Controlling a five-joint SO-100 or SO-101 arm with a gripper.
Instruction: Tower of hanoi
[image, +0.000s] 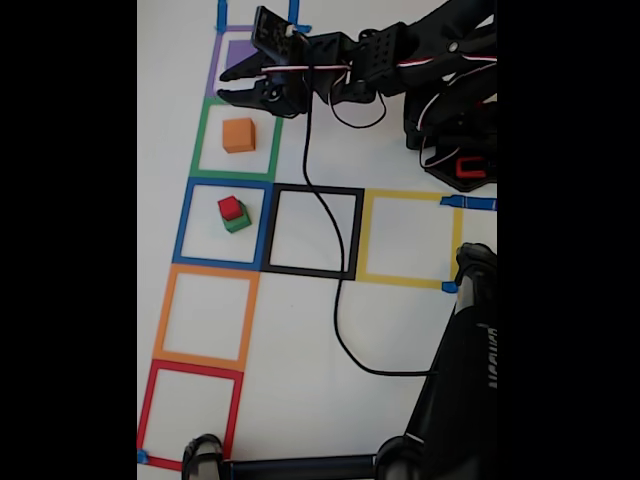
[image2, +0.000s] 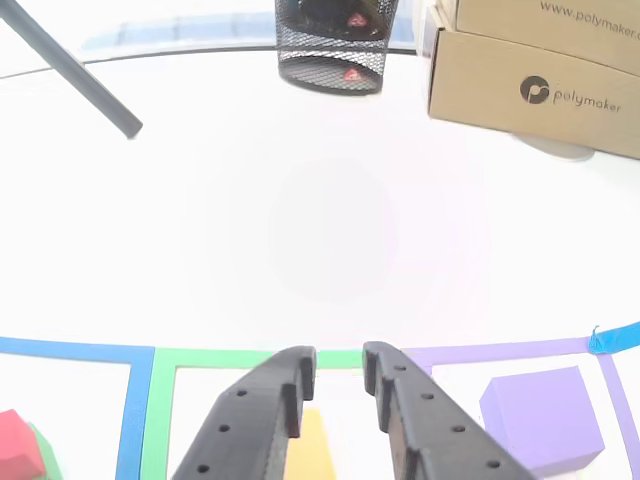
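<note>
In the fixed view a column of taped squares runs down the left. An orange cube (image: 238, 134) sits in the green square (image: 199, 140). A small red cube (image: 231, 207) rests on a green cube (image: 239, 223) in the blue square. A purple cube (image: 238, 52) lies in the purple square, partly covered by my gripper (image: 221, 86). The gripper is open and empty, hovering over the border between the green and purple squares. In the other view the gripper (image2: 340, 355) has the orange cube (image2: 311, 445) below its gap. The purple cube (image2: 541, 421) is to the right and the red cube (image2: 17, 441) at far left.
Empty black (image: 312, 232), yellow (image: 405, 238), orange (image: 203, 316) and red (image: 190, 410) squares lie on the white table. A black cable (image: 335, 300) crosses the black square. A black stand (image: 460, 380) fills the lower right. Beyond the squares stand a mesh cup (image2: 335, 45) and cardboard boxes (image2: 540, 70).
</note>
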